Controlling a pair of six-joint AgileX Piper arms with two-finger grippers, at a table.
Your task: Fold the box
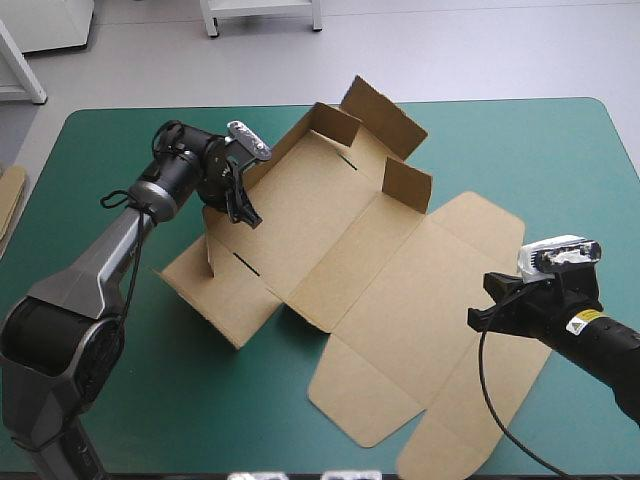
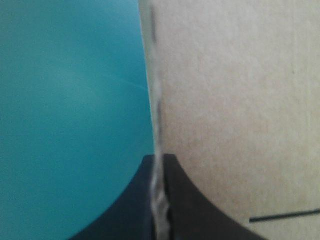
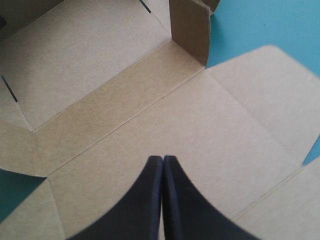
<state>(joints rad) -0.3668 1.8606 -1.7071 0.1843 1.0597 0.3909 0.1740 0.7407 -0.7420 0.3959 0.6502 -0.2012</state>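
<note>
Box (image 1: 330, 250) sits on the table (image 1: 520, 140), far walls up, lid flat. Left gripper (image 2: 159, 161) fingers clamped on its left wall edge; right gripper (image 3: 163, 159) fingers together above the lid, empty. Risk: w/ 1 thin pinch, wall could slip out or drag the whole sheet.

Grey floor (image 1: 480, 50), white furniture legs (image 1: 211, 20) beyond teal-green table (image 1: 200, 400).

High camera looks down on the box (image 1: 400, 290); both wrist cameras crowd it.
</note>
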